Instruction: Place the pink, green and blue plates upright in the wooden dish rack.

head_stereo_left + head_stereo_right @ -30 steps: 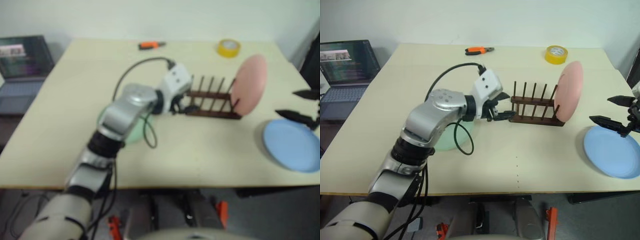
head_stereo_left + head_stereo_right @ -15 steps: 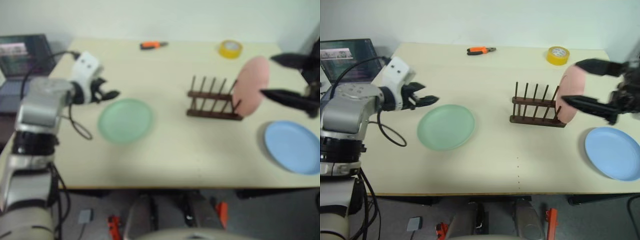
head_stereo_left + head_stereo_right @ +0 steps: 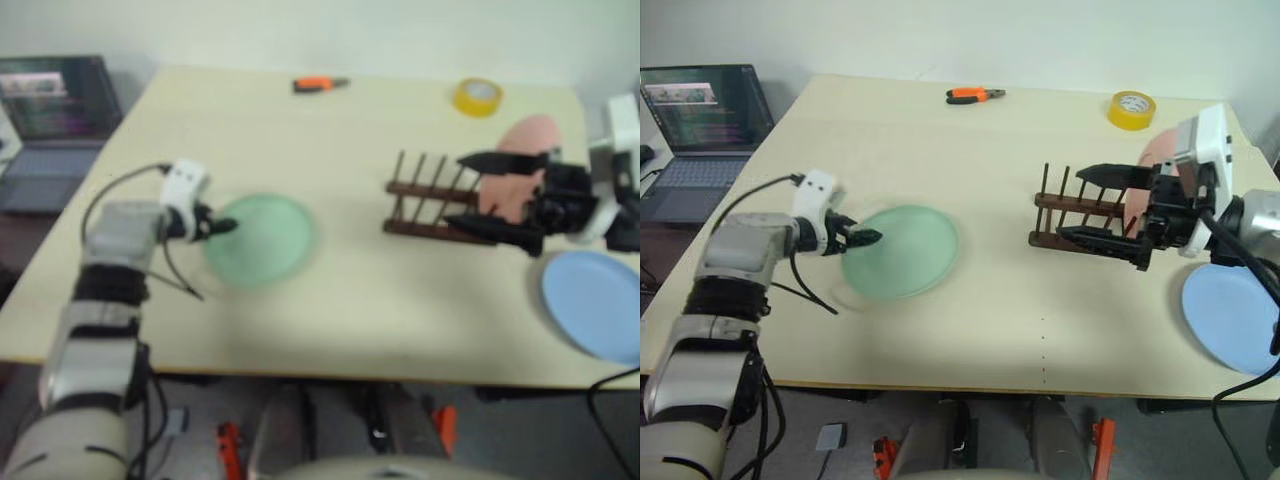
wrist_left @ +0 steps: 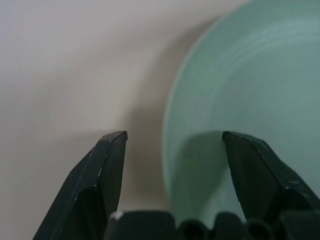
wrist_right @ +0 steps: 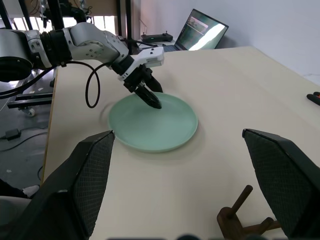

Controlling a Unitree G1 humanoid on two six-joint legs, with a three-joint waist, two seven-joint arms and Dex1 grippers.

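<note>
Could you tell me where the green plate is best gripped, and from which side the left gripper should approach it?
Probably by the rim on its laptop side. The green plate lies flat on the table, so only its thin raised edge offers a hold. The left gripper is open there, one finger over the plate and the other outside the rim, placed to pinch that edge.

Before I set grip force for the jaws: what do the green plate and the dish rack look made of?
Green plate: seemingly plastic or melamine, matte mint, with faint concentric rings and no sharp glare; glazed ceramic can't be ruled out. Dish rack: dark brown stained wood, thin round pegs on two rails, no shine.
</note>
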